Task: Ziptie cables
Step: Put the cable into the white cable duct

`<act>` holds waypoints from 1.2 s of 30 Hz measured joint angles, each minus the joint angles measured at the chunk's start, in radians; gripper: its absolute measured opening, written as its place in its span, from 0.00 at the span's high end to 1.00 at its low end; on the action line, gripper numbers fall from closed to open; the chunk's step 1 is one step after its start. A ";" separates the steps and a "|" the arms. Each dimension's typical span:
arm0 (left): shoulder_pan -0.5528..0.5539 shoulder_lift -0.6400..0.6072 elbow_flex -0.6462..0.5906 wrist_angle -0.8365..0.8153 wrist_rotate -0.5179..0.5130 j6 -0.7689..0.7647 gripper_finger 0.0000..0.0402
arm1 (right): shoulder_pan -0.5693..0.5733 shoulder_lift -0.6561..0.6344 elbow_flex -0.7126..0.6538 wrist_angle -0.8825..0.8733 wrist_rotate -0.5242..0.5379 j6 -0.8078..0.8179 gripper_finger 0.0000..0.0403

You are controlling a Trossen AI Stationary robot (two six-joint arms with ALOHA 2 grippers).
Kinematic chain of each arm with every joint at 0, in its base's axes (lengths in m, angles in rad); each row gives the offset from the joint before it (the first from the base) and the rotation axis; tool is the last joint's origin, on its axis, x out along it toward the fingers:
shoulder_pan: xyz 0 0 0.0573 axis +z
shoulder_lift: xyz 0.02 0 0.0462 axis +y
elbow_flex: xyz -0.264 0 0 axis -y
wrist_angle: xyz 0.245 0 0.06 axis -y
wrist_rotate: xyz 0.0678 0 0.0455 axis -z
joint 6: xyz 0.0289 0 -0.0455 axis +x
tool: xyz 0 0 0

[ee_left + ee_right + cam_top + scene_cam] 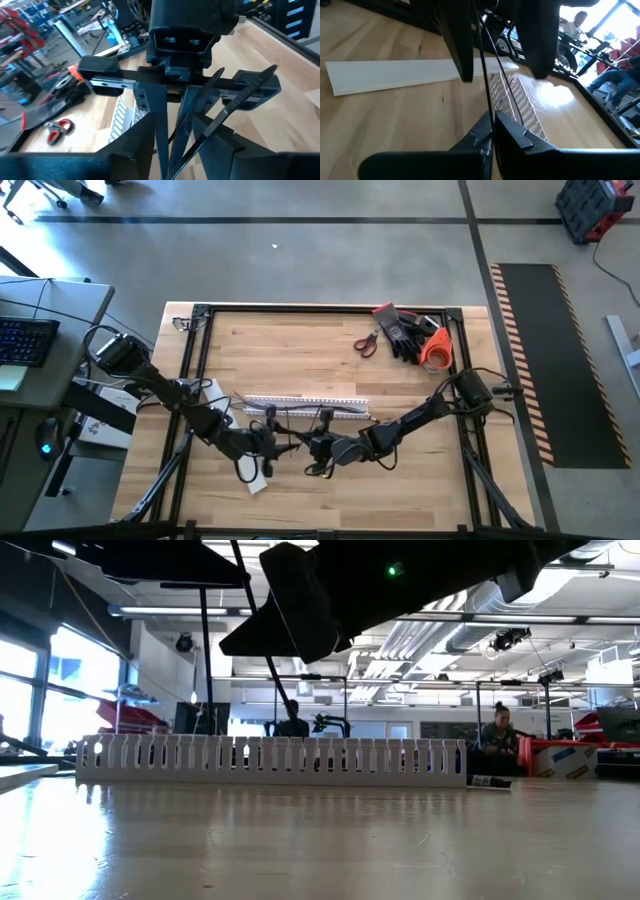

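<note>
We judge the cables (pixel 489 60) light and floppy, best pinched near the bundle's middle so the ends droop evenly. The zip tie looks like thin dark strands, running up from between our right claw (pixel 494 131), which is clamped on it. Our left claw (pixel 192 127) faces it closely, fingers apart around a thin dark strip. Beyond both lies the white slotted channel (pixel 305 402).
</note>
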 joint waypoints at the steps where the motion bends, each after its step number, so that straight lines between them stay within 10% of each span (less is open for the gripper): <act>1: 0.005 0.000 0.000 0.003 0.014 0.000 0.72 | 0.000 0.000 0.000 0.000 0.000 0.000 1.00; 16: 0.014 0.064 0.001 0.135 0.112 0.044 0.99 | -0.002 0.000 0.000 -0.012 0.000 0.000 1.00; 29: -0.060 0.060 0.001 0.098 -0.156 0.053 1.00 | -0.003 0.000 0.000 -0.068 0.001 0.014 0.98; 36: -0.069 0.060 0.001 -0.103 -0.234 -0.120 1.00 | 0.006 -0.043 0.000 -0.218 0.074 0.096 0.76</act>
